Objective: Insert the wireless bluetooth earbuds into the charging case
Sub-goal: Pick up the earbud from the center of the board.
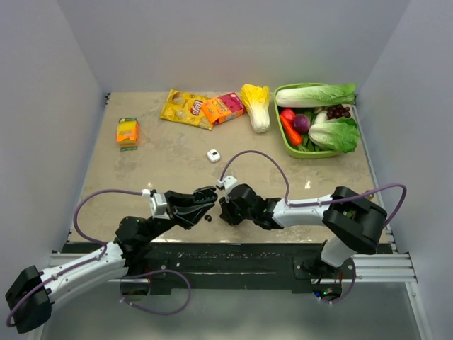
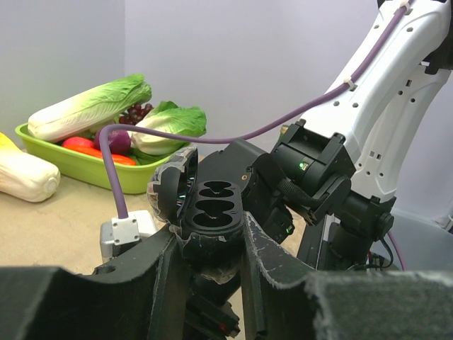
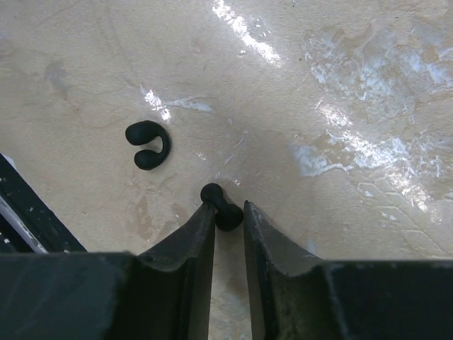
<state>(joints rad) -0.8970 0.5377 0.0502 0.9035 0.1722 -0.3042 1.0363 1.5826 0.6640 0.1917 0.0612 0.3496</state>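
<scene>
My left gripper (image 2: 211, 230) is shut on the black oval charging case (image 2: 212, 209), held up off the table. Its lid (image 2: 170, 188) stands open and the earbud wells I can see are empty. Low over the table, my right gripper (image 3: 228, 204) has its narrow jaws closed round a small black earbud (image 3: 212, 192) that still rests on the surface. A second black earbud (image 3: 147, 144), curled like a C, lies loose to the left of the fingers. From above, the two grippers meet near the front edge, with a black earbud (image 1: 207, 218) between them.
A small white object (image 1: 214, 155) lies mid-table. At the back are a green tray (image 1: 287, 145) of vegetables, a yellow-white cabbage (image 1: 256, 106), a yellow snack bag (image 1: 184, 108), an orange box (image 1: 223, 108) and an orange packet (image 1: 127, 132). The right arm's purple cable (image 2: 297, 117) crosses behind the case.
</scene>
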